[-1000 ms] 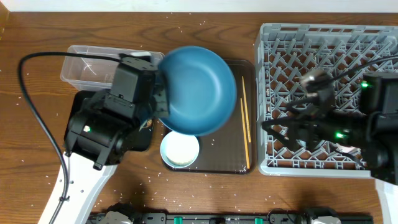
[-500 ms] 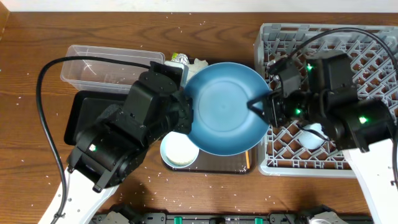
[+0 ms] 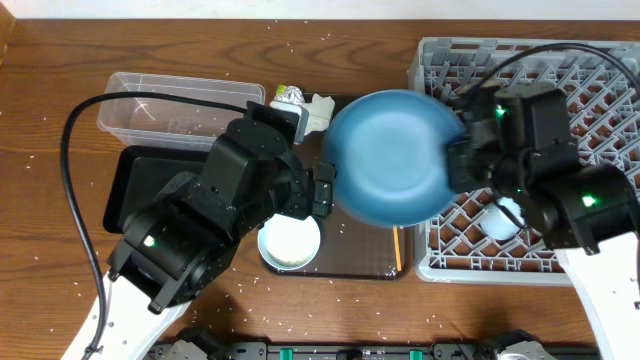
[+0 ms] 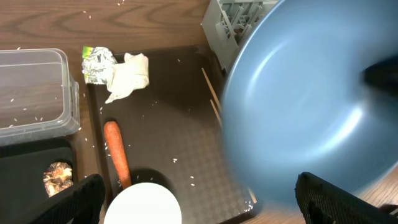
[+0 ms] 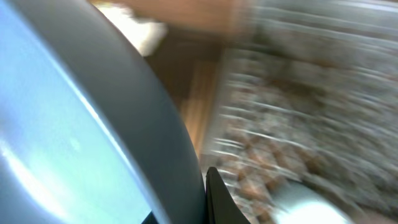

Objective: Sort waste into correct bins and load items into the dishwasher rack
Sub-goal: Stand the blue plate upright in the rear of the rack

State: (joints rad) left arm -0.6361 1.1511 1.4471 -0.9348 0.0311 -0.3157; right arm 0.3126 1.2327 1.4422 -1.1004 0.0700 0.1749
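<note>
Right claw (image 3: 453, 166) pinches smooth round dark-blue plate (image 3: 388, 155); left claw (image 3: 322, 191) gapes.

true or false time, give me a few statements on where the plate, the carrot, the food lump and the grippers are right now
1. The left gripper is open and holds nothing. True.
2. The dark-blue plate stands between the pegs of the dishwasher rack. False: the right gripper holds it by the rim, in the air at the rack's left edge.
3. The carrot lies in the clear tub. False: it lies on the dark brown tray, beside the white bowl.
4. The brown food lump sits in the black tub. True.
</note>
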